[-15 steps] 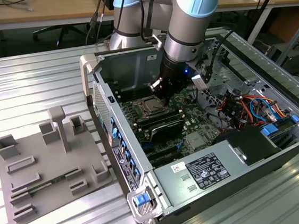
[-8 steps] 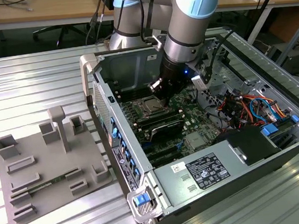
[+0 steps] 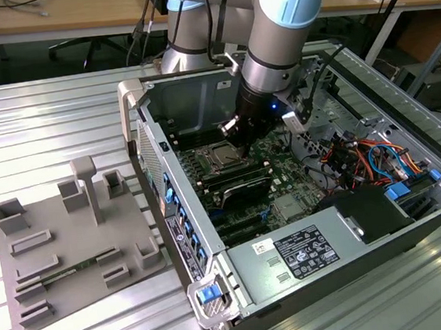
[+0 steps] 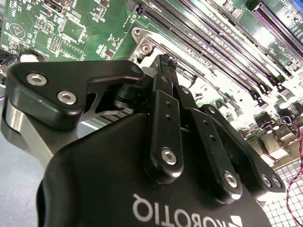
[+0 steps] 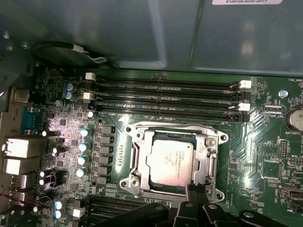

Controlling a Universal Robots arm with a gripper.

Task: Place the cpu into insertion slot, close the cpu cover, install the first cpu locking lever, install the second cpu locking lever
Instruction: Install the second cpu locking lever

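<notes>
The cpu [image 5: 171,161] lies flat in the insertion slot [image 5: 130,182], silver top up. The cpu cover [image 5: 208,153] is folded down around it as a silver frame. A thin metal lever [image 5: 165,126] runs along the slot's edge beside the memory slots. My gripper [image 5: 196,190] has its black fingers pressed together at the slot's rim, at the corner opposite that lever, with nothing visible between them. In the exterior view the gripper [image 3: 232,138] hangs just above the cpu [image 3: 221,158] inside the open computer case. In the second wrist view the fingertips [image 4: 165,60] point at the slot's silver frame [image 4: 142,42].
Long black memory slots [image 5: 165,99] lie beside the socket. The case walls [image 3: 218,291], a power supply [image 3: 308,250] and coloured cables [image 3: 362,158] surround the board. A grey fixture plate [image 3: 71,244] with upright holders sits on the ribbed table at the exterior view's left.
</notes>
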